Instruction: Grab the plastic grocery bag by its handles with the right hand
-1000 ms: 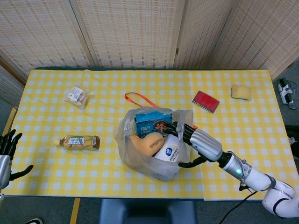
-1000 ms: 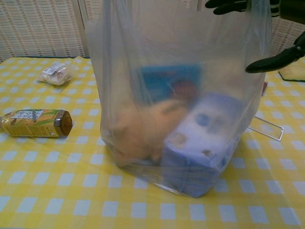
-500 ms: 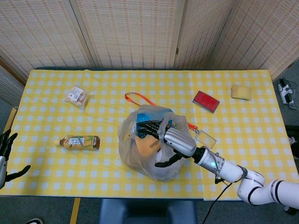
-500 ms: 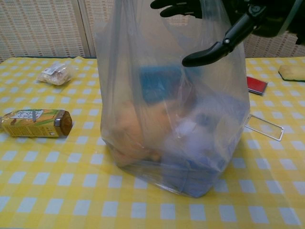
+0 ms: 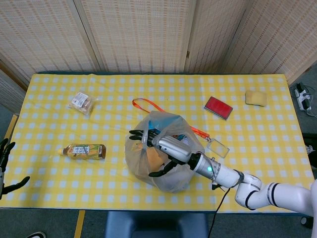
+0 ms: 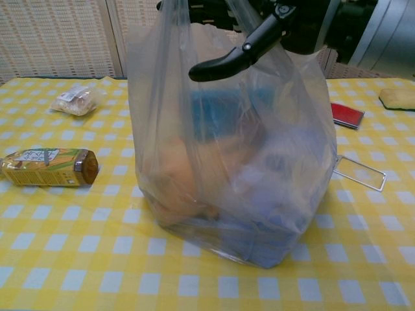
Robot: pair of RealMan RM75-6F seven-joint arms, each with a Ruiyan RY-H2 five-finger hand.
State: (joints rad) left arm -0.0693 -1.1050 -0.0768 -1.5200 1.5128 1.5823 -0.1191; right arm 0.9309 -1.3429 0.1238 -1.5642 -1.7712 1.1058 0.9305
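Observation:
The clear plastic grocery bag [image 5: 171, 176] stands near the table's front edge, holding a blue box, an orange item and a white-and-blue pack. In the chest view the bag [image 6: 227, 155] fills the middle and its top runs out of frame. My right hand [image 5: 157, 145] lies across the bag's gathered top, fingers [image 5: 137, 134] stretched out to the left and spread, thumb [image 5: 159, 172] apart over the near side. In the chest view the right hand [image 6: 259, 29] is at the top with its thumb [image 6: 224, 63] in front of the plastic. No closed grip on the handles shows. My left hand [image 5: 5, 168] hangs open off the table's left front corner.
A tea bottle [image 5: 84, 150] lies left of the bag, and a wrapped pastry [image 5: 81, 101] sits further back. An orange lanyard [image 5: 147, 105] runs behind the bag to a clear badge holder [image 5: 218, 147]. A red case [image 5: 218, 107] and a yellow sponge [image 5: 256, 97] lie at the back right.
My right hand has swept leftward from the bag's right side across its top, and the bag's mouth has drawn together under it. My left hand has barely moved.

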